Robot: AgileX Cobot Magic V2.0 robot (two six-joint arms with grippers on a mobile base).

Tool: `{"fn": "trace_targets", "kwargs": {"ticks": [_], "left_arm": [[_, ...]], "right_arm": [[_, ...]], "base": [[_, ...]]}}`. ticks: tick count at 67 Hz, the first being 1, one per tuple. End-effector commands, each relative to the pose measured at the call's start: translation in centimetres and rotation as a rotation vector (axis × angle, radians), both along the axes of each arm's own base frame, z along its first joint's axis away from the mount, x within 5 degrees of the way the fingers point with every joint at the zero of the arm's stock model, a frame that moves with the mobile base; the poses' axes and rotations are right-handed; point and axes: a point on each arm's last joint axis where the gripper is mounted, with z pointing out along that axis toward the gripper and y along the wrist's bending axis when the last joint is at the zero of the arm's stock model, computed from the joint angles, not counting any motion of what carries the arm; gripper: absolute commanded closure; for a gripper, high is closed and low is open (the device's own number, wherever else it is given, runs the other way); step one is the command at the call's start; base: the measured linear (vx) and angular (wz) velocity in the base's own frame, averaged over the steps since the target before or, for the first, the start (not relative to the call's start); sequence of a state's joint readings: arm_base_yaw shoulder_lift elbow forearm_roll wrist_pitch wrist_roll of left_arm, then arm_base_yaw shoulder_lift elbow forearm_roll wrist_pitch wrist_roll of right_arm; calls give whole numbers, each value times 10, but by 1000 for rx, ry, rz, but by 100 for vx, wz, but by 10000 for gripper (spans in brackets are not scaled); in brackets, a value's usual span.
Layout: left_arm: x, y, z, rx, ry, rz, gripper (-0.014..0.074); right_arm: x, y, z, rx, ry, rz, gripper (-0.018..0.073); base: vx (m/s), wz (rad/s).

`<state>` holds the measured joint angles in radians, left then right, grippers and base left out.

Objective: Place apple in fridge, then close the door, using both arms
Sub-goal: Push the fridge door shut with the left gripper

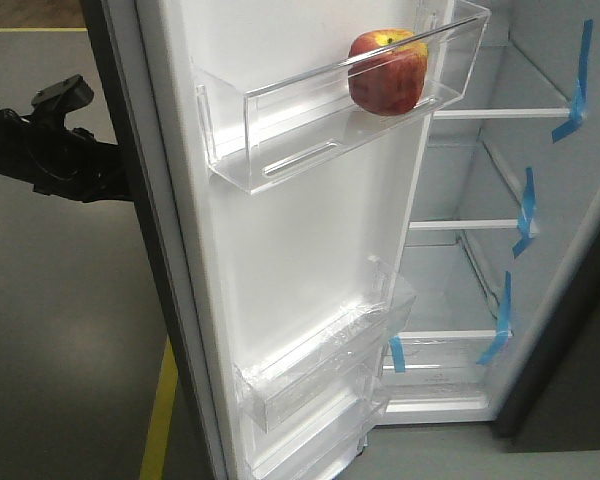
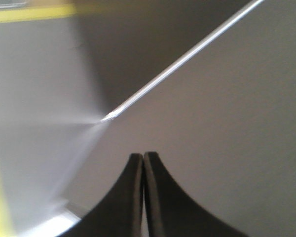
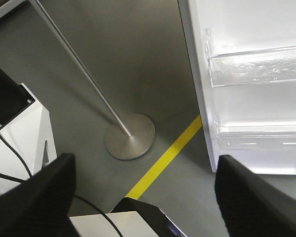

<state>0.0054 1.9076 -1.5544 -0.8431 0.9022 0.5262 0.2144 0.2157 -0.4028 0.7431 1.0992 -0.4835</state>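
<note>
The red and yellow apple (image 1: 387,72) sits in the clear top bin (image 1: 280,115) on the white inner liner of the open door (image 1: 280,260). To the right stands the fridge (image 1: 460,180), open, with white walls and glass shelves. My left arm (image 1: 65,150) reaches in from the left, behind the door's outer side. In the left wrist view the left gripper (image 2: 142,155) is shut on nothing, close to the door's flat grey outer face (image 2: 227,128). The right gripper (image 3: 144,160) is wide open and empty above the floor, away from the apple.
Blue tape strips (image 1: 525,210) mark the shelf edges. Two lower door bins (image 1: 320,370) are empty. A metal stand with a round base (image 3: 129,137) and a yellow floor line (image 3: 163,160) lie below the right gripper. A white frame with cables (image 3: 24,138) stands at the left.
</note>
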Motion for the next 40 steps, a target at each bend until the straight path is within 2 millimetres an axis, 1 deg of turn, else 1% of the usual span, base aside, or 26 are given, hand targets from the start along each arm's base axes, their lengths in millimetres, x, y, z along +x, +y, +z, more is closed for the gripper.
{"fn": "trace_targets", "kwargs": {"ticks": [1, 8, 19, 30, 40], "left_arm": [[-4, -9, 35, -101, -109, -23, 603], [-6, -14, 38, -144, -109, -58, 603], [-10, -24, 38, -148, -102, -116, 603], [-17, -42, 42, -147, -126, -188, 603], [-25, -62, 47, -145, -141, -257, 603]], "right_arm": [[2, 1, 10, 47, -35, -17, 3], [2, 1, 10, 46, -35, -17, 3], [2, 1, 10, 46, -35, -17, 3], [2, 1, 10, 47, -34, -17, 3], [2, 1, 10, 47, -34, -16, 3]], "base": [[0, 0], [0, 0], [0, 0], [0, 0], [0, 0]]}}
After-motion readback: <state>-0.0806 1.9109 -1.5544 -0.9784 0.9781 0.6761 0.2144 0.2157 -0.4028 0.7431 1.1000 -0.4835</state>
